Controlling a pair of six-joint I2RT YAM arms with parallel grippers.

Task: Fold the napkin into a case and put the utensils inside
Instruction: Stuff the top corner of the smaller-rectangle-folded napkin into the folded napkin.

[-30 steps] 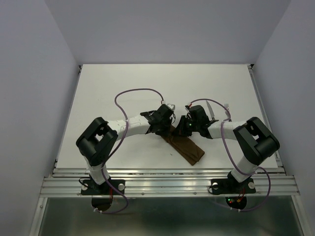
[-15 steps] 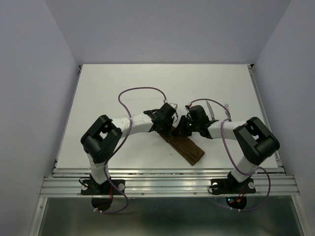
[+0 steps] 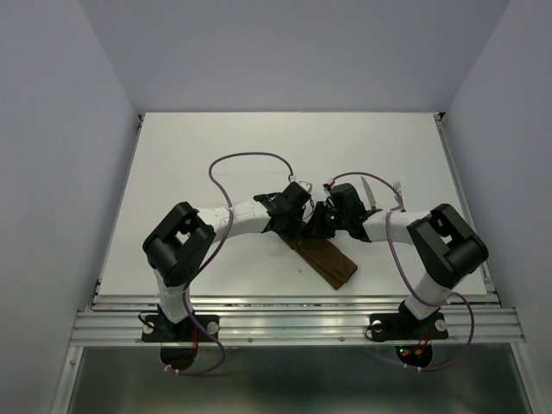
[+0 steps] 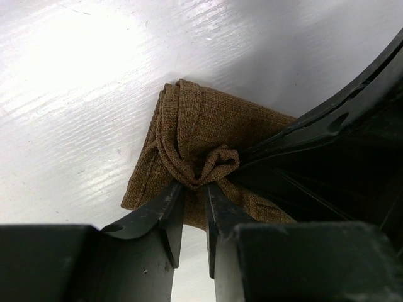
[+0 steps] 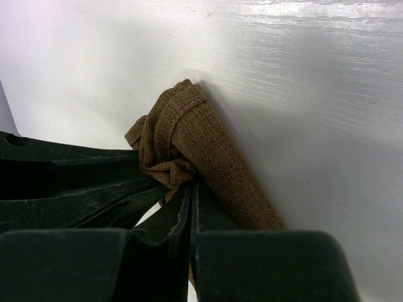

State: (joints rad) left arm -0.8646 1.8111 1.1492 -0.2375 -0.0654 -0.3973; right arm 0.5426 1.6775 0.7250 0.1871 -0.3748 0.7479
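The napkin [image 3: 332,263] lies folded into a narrow dark brown case, running diagonally toward the near right. Both grippers meet at its far left end. My left gripper [image 3: 301,225] is still slightly open at a bunched-up fold of the cloth [image 4: 215,165], with a narrow gap between its fingertips. My right gripper [image 3: 316,226] is shut on the same end, with cloth [image 5: 201,141] crumpled at its tips [image 5: 191,184]. The utensils, a knife [image 3: 370,191] and a fork [image 3: 398,191], lie on the table behind the right arm.
The white table [image 3: 216,147] is walled on the left, right and back. A metal rail [image 3: 293,306] runs along its near edge. Purple cables [image 3: 250,159] loop over both arms.
My left arm has shifted a little to the right, bringing its gripper closer to the right one at the cloth's end. The right arm and the utensils have stayed put.
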